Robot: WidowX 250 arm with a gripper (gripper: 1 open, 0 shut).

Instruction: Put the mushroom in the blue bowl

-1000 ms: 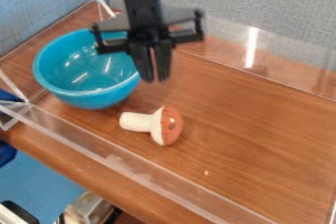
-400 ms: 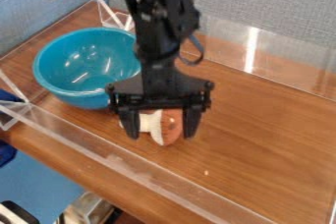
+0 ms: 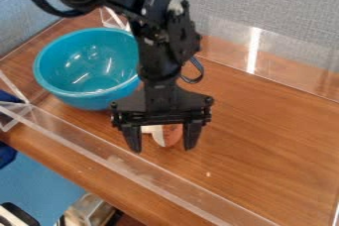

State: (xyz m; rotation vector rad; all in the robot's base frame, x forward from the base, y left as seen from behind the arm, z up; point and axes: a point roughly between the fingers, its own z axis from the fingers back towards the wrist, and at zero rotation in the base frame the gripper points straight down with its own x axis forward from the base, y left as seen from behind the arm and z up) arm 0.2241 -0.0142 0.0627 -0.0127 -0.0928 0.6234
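Note:
The mushroom (image 3: 163,137) lies on its side on the wooden table, its cream stem and reddish-brown cap partly hidden by the arm. My gripper (image 3: 162,137) points straight down over it, open, with one black finger (image 3: 134,135) to its left and the other to its right. I cannot tell whether the fingers touch the mushroom. The blue bowl (image 3: 82,66), glossy turquoise, stands to the back left, apart from the gripper, with nothing in it.
Clear acrylic walls (image 3: 93,154) fence the wooden table (image 3: 265,131) along the front and back edges. Open wood lies to the right of the gripper. The black arm (image 3: 159,32) rises just right of the bowl.
The gripper has come forward from beside the bowl and sunk down over the mushroom, its fingers spreading from near-shut to wide open. The mushroom and bowl have not moved.

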